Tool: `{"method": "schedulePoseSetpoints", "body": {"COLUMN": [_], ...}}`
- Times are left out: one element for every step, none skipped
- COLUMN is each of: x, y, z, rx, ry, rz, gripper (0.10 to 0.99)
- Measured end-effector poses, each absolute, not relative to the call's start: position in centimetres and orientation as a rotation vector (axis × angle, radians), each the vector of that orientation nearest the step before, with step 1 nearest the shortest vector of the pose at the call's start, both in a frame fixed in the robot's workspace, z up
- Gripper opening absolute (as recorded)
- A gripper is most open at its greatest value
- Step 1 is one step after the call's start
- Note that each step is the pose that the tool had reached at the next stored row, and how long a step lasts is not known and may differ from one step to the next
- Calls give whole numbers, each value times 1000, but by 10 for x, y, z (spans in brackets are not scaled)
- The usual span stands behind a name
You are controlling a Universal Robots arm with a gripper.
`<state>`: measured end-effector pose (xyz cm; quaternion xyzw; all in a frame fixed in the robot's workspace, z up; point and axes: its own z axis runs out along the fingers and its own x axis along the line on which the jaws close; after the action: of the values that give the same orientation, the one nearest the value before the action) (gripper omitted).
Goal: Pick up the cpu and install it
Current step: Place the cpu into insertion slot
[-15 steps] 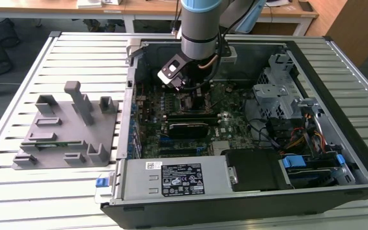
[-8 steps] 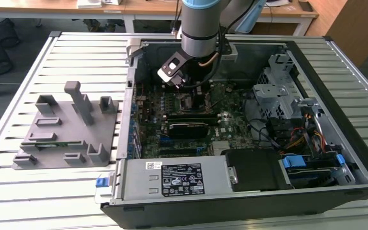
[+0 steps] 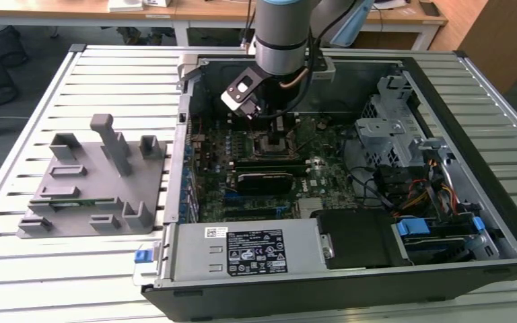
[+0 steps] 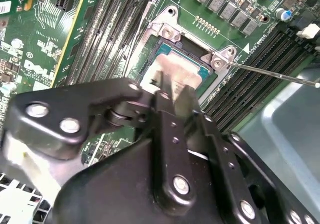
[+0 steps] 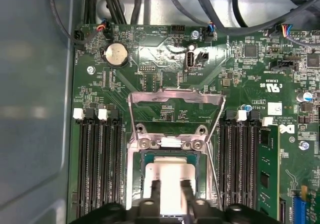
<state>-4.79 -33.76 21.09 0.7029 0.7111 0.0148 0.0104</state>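
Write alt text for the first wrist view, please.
The gripper is close over the cpu, which lies in the socket on a green motherboard. The socket's metal bracket is swung open, and memory slots run on both sides.

grey fixture (image 3: 92,180) on slatted table (image 3: 106,74) | open computer case (image 3: 330,299) | coin cell (image 5: 116,54), probably

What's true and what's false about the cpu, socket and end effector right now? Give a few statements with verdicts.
1. The cpu sits within the socket frame. True.
2. The metal bracket is closed over the cpu. False: it is swung open, off the cpu.
3. The end effector hangs outside the computer case. False: it is inside the case, over the cpu.
4. Rows of memory slots flank the socket frame on both sides. True.
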Motion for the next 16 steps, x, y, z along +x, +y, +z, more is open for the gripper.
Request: {"method": "schedulePoseSetpoints", "body": {"x": [-48, -48, -48, -48, -48, -48, -48, -48, -48, -48, -48, -48, -48, -48, -48, -48], "y": [-338, -338, -338, -338, -338, -338, -338, -338, -338, -338, -338, -338, -338, -338, -338, -338], "z": [212, 212, 213, 213, 214, 214, 215, 215, 215, 216, 216, 216, 216, 217, 217, 217], "rx": [2194, 2194, 2194, 2194, 2194, 2194, 2195, 2195, 2195, 2195, 2195, 2195, 2195, 2195, 2196, 2196], "ry": [2219, 2219, 2219, 2219, 2219, 2219, 2219, 2219, 2219, 2219, 2219, 2219, 2219, 2219, 2219, 2219], "rz": [46, 46, 45, 45, 45, 45, 45, 45, 45, 45, 45, 45, 45, 45, 45, 45], "gripper": [231, 169, 169, 169, 110, 110, 110, 110, 110, 110, 110, 110, 110, 110, 110, 110]}}
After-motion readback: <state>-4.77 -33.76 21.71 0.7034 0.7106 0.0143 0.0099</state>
